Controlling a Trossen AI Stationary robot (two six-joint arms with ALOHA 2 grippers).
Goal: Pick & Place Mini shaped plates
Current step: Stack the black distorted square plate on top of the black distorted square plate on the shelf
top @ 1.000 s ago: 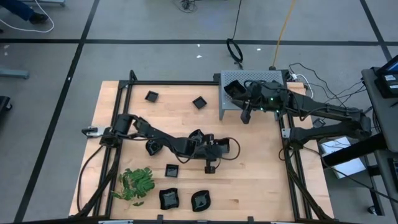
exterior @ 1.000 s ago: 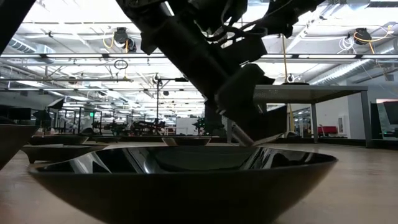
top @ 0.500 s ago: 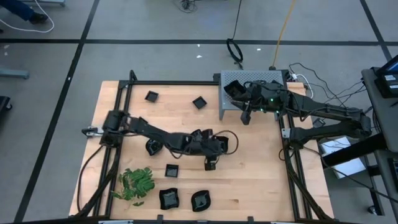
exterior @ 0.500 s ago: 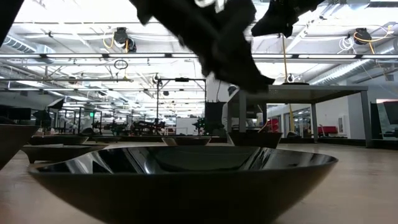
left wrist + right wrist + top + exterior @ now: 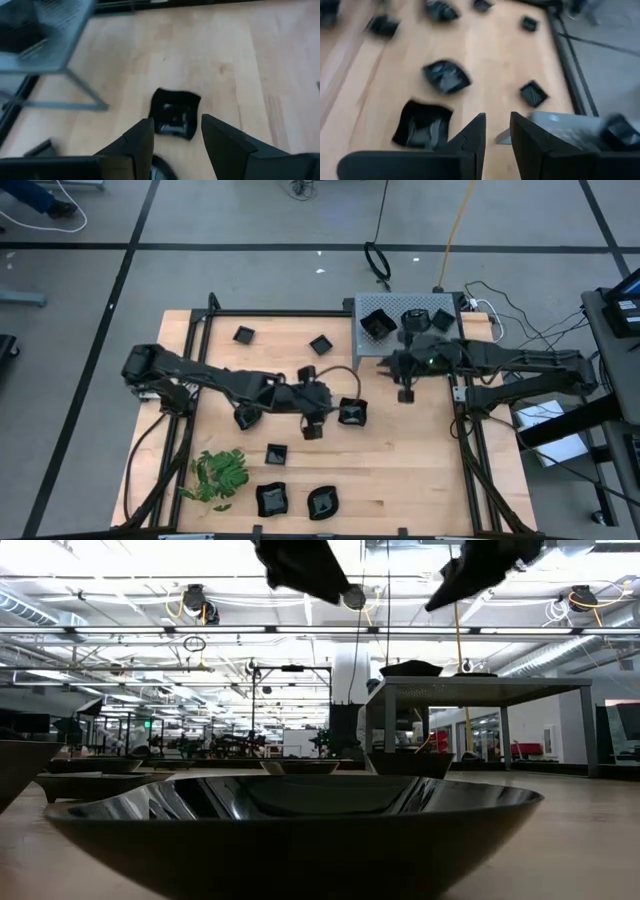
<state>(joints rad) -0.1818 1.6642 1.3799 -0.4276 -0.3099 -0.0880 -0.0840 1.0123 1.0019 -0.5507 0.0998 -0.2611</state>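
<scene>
Several mini shaped plates, glossy black, lie on the wooden table; one square plate [image 5: 351, 412] [image 5: 174, 114] sits flat at mid-table. My left gripper [image 5: 312, 428] [image 5: 175, 137] hovers open just left of it, with the plate showing beyond the gap between its fingers, untouched. My right gripper [image 5: 406, 393] [image 5: 497, 127] hangs over bare wood in front of the grey perforated stand [image 5: 410, 340], fingers slightly apart, nothing between them. Three plates [image 5: 377, 323] rest on the stand.
More plates lie at the far left [image 5: 243, 334], far middle [image 5: 320, 344], mid-left [image 5: 245, 418] and near edge [image 5: 271, 499] [image 5: 322, 502]. A green leafy sprig [image 5: 218, 475] lies near left. A black frame [image 5: 462, 420] borders the table. One plate [image 5: 290, 810] fills the low view's foreground.
My left gripper has risen from the table and drawn back toward the left edge, leaving the square plate lying at mid-table. My right gripper has come off the grey stand toward the near edge, over bare wood.
</scene>
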